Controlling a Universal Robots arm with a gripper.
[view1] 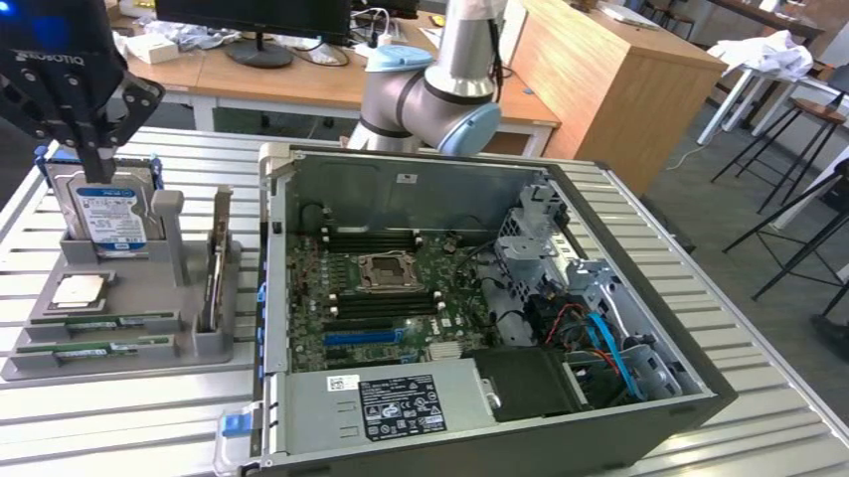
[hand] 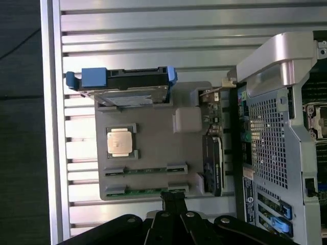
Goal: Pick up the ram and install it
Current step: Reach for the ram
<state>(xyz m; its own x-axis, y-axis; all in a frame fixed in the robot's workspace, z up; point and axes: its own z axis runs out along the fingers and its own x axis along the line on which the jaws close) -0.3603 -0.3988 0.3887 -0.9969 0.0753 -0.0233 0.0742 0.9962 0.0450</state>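
Gripper (view1: 99,159), shut and empty, hangs above the tray (view1: 186,348) where the ram (view1: 95,345) sits slotted beside the CPU (view1: 78,290); it looks light, stiff, thin and fragile, best pinched mid-length across its 2 flat faces.

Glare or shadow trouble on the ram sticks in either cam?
Exterior view: ram sticks evenly lit in the grey holder, no glare; the computer case interior is shadowed. Wrist view: bright sheen on the table slats and the silver chip; the sticks look dim green against it.
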